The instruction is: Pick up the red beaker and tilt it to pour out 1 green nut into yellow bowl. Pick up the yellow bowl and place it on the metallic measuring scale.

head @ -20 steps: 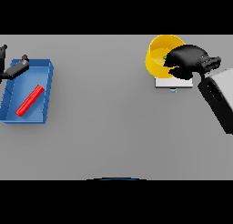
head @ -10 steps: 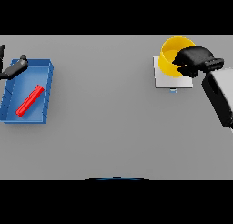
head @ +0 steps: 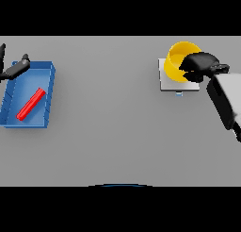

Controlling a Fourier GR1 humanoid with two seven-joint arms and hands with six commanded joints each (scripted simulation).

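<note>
The yellow bowl [head: 178, 60] sits on the metallic measuring scale [head: 168, 81] at the back right of the table, its rim overhanging the scale's far edge. My right hand [head: 200, 66] is curled round the bowl's right rim and covers that side. A red beaker [head: 31, 103] lies on its side in a blue tray [head: 46, 96] at the far left. My left hand [head: 14, 69] hovers over the tray's back left corner, fingers straight. No green nut can be made out in the bowl.
A small blue mark [head: 179, 94] shows at the scale's near edge. The grey table stretches between the tray and the scale.
The right hand has carried the bowl to the right, then lower over the scale. The left hand has barely moved.
</note>
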